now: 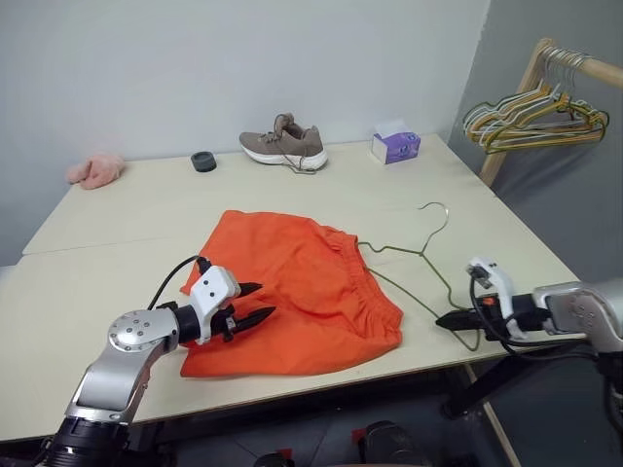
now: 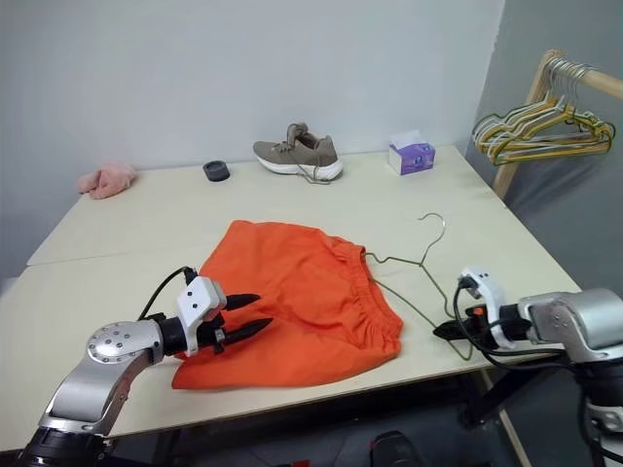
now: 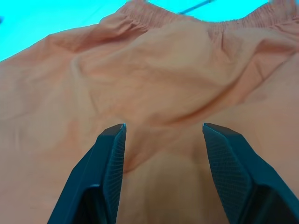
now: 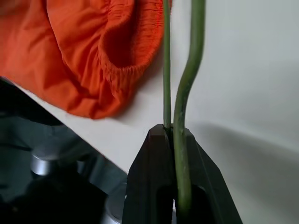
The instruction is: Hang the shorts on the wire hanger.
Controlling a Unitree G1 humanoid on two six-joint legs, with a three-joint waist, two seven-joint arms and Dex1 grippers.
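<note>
Left eye: pale wood table (image 1: 127, 282), grey wall behind. The shorts (image 1: 302, 292) lie flat near the front edge; the wire hanger (image 1: 421, 255) lies just beside the waistband, hook pointing away. Left gripper (image 1: 255, 302) hovers over the shorts, fingers apart, holding nothing. Right gripper (image 1: 450, 319) is pinched on the hanger's near corner. At the back: shoe (image 1: 284, 144), tissue box (image 1: 395, 146) with unreadable print, pink cloth (image 1: 95, 171), bunch of hangers (image 1: 533, 122) on a rack.

Left wrist: fingers (image 3: 110, 161) spread above orange cloth.

Right wrist: jaws clamp the green wire; table edge visible.
</note>
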